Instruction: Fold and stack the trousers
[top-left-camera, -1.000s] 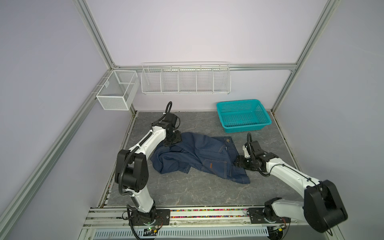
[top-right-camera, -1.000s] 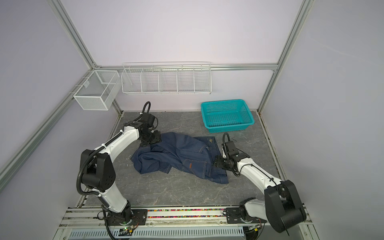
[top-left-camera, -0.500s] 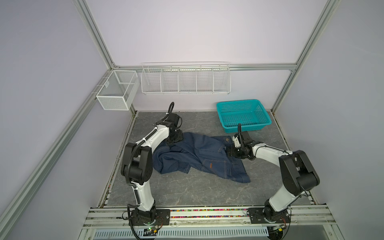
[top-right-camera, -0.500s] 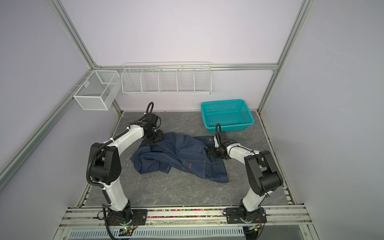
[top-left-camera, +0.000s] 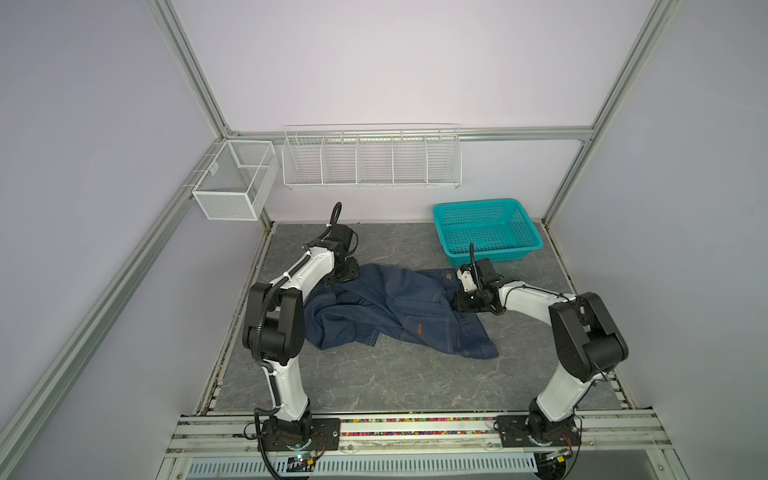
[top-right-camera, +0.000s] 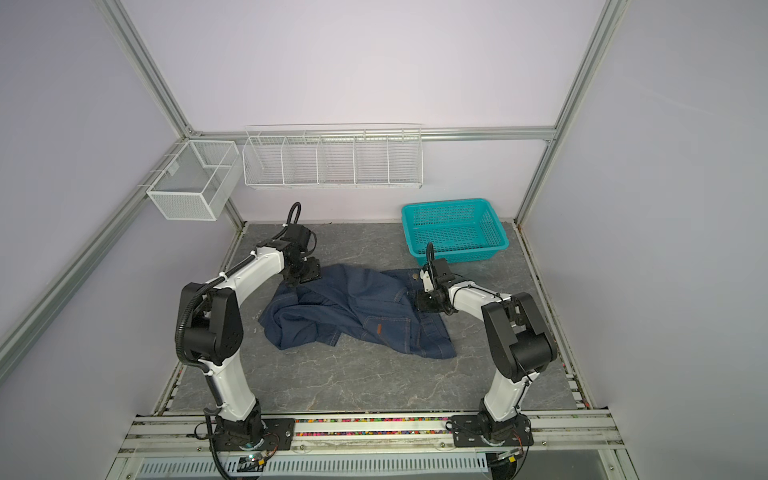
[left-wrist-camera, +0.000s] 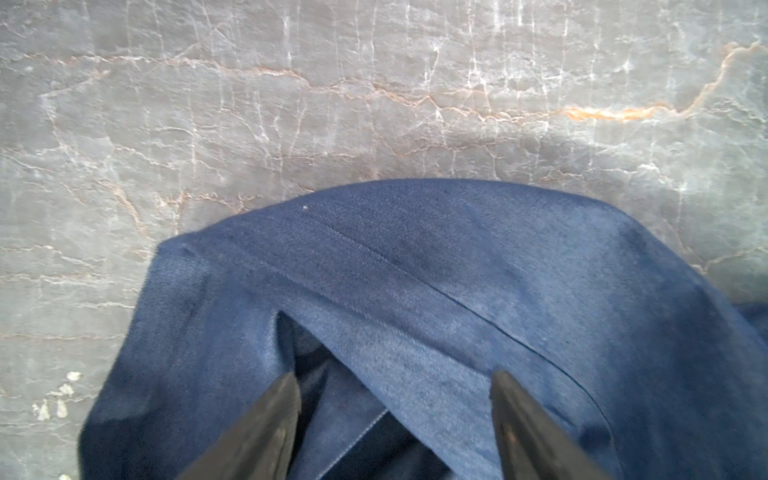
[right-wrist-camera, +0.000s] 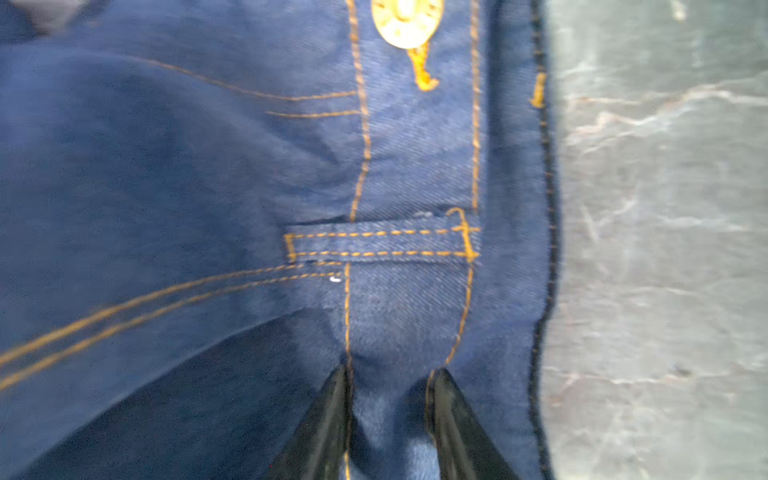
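Observation:
The dark navy trousers (top-left-camera: 395, 307) (top-right-camera: 357, 307) lie crumpled on the grey marble table, waistband toward the right, a tan patch on a back pocket. My left gripper (top-left-camera: 337, 279) (top-right-camera: 300, 277) hovers at the far left edge of the denim; in the left wrist view it (left-wrist-camera: 395, 382) stands open, its fingers (left-wrist-camera: 270, 419) wide apart over a fold of cloth (left-wrist-camera: 415, 270). My right gripper (top-left-camera: 457, 305) (top-right-camera: 419, 308) is on the waistband; in the right wrist view it (right-wrist-camera: 388, 374) stands part open astride the denim below a belt loop (right-wrist-camera: 374, 243) and the brass button (right-wrist-camera: 405, 20).
A teal perforated basket (top-left-camera: 446, 245) stands at the back right, just behind the right wrist. A white wire rack (top-left-camera: 370, 162) hangs on the back wall and a mesh box (top-left-camera: 232, 183) on the left wall. Bare marble (top-left-camera: 374, 374) lies in front of the jeans.
My right gripper has moved farther back and left along the waistband and its jaws have closed in on the denim. The left gripper stays over the far left edge, still open.

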